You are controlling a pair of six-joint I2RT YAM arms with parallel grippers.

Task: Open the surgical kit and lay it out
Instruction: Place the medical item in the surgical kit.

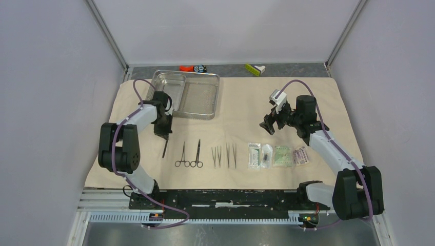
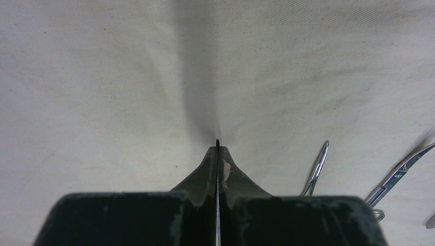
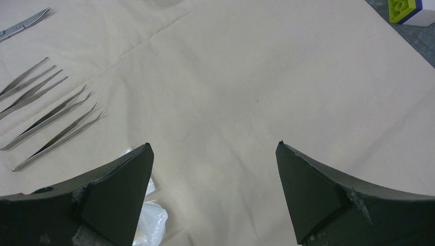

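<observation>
The beige cloth wrap (image 1: 246,102) lies opened flat over most of the table; the steel tray (image 1: 202,100) sits on it at the upper left of the top view, with the smaller inner tray (image 1: 166,84) in its left half.

The left gripper (image 1: 164,128) hangs just below the tray's lower left corner; its fingers (image 2: 205,169) are pressed together on a thin metal instrument (image 1: 164,147), which points down toward the bottom of the frame; what kind it is cannot be told.

The right gripper (image 1: 272,123) hovers over bare cloth at centre right; its jaws are spread wide and hold nothing.

Along the lower middle of the top view runs a row; at its right end lie the four sealed packets (image 1: 279,156) side by side; left of them the tweezers (image 1: 228,155); then ring-handled scissors (image 1: 197,154) and ring-handled forceps (image 1: 182,155), just right of the held instrument.

Beyond the cloth's far edge sit a yellow-green and white object (image 1: 255,68) and small orange and black pieces (image 1: 192,67).
</observation>
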